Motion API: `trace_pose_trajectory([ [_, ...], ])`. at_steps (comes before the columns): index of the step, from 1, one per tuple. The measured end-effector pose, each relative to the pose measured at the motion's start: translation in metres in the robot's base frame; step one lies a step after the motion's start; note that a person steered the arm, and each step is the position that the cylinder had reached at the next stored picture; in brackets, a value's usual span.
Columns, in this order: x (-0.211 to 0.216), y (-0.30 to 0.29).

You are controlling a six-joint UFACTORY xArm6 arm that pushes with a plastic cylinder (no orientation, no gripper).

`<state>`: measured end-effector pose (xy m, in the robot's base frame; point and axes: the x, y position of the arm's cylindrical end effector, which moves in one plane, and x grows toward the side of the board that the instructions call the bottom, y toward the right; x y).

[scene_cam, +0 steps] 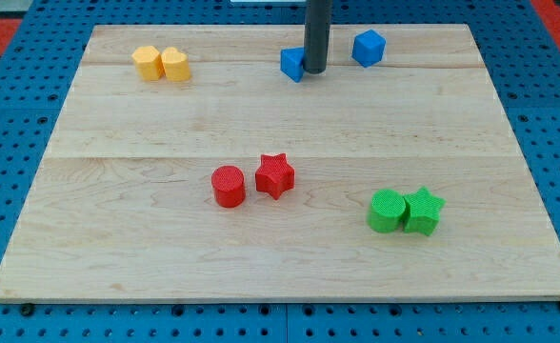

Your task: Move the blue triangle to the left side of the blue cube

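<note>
1. The blue triangle [291, 64] sat far back on the table [261, 124], left of the blue cube [368, 47].
2. My tip [315, 71] touched the triangle's right side, between both blue blocks.
3. No pincer showed, so its state cannot be told.

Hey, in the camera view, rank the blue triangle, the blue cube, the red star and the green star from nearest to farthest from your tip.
1. Blue triangle: right against my tip, on its left in the view.
2. Blue cube: to the view's right, near the top edge.
3. Red star: mid-board, toward the view's bottom.
4. Green star: toward the view's bottom right.
</note>
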<state>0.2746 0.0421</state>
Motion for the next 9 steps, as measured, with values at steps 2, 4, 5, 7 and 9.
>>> trace_pose_trajectory([
  [2, 0.041, -0.002],
  [4, 0.031, -0.017],
  [5, 0.016, -0.032],
  [7, 0.004, -0.039],
  [9, -0.005, -0.039],
])
